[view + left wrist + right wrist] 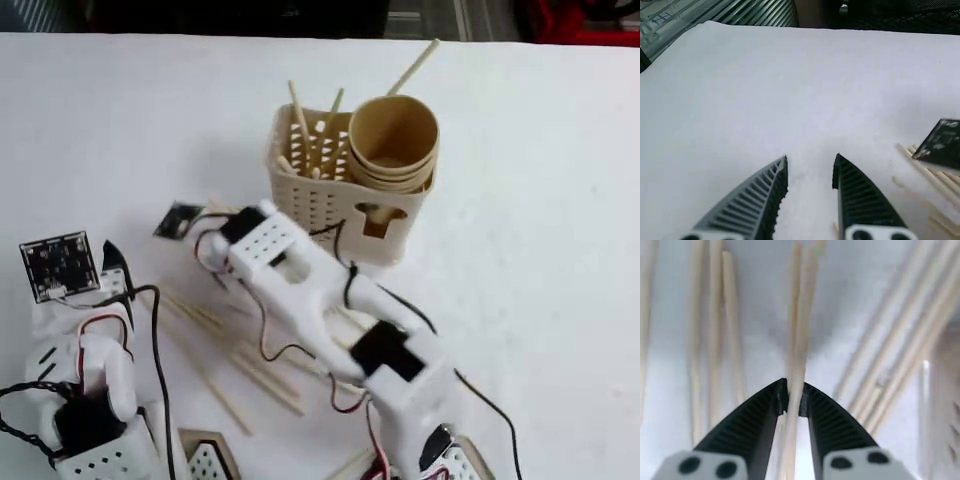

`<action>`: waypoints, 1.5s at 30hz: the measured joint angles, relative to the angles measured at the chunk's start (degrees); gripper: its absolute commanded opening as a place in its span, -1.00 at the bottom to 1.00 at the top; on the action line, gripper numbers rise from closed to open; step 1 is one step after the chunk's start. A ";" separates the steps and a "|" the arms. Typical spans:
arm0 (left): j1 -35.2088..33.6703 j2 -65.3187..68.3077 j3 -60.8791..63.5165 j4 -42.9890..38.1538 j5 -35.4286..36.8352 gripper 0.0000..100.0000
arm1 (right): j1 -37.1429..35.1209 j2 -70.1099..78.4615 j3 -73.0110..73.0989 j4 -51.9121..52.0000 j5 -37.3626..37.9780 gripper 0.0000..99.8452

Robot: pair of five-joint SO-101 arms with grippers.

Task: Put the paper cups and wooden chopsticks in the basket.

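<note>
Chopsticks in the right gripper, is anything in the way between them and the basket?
Nothing visible on the table blocks the path. The right gripper pinches the chopsticks close beside the basket; inside, stacked paper cups and upright sticks already take up room.

A cream slotted basket point(320, 215) stands upright on the table point(540, 300). Tan paper cups point(395, 135), nested mouth-up, fill its three o'clock side, and several wooden chopsticks point(300, 115) lean upright at its nine o'clock side. Loose chopsticks point(715, 330) lie flat, scattered at seven o'clock from the basket. A held chopstick point(799, 340) is pinched between the jaws of the right gripper point(793, 397)
</note>
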 measured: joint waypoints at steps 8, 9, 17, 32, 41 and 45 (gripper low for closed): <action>0.00 0.00 0.00 0.00 0.00 -0.68 | 3.43 -16.18 4.04 0.18 0.00 -0.96; 0.00 0.00 0.00 0.00 0.00 -0.68 | 4.13 -18.46 4.04 0.44 0.00 -0.96; 0.00 0.00 0.00 0.00 0.00 -0.68 | 5.89 -35.60 4.04 1.05 0.00 -0.96; 0.00 0.00 1.23 0.00 0.00 -0.68 | 6.24 -52.57 4.04 -10.55 0.00 -0.96; 0.00 0.00 1.23 0.00 0.00 -0.68 | 9.05 -53.63 4.04 -26.29 0.00 -0.96; 0.00 0.00 1.23 0.00 0.00 -0.68 | 11.60 -51.25 4.04 -33.14 -0.09 -0.96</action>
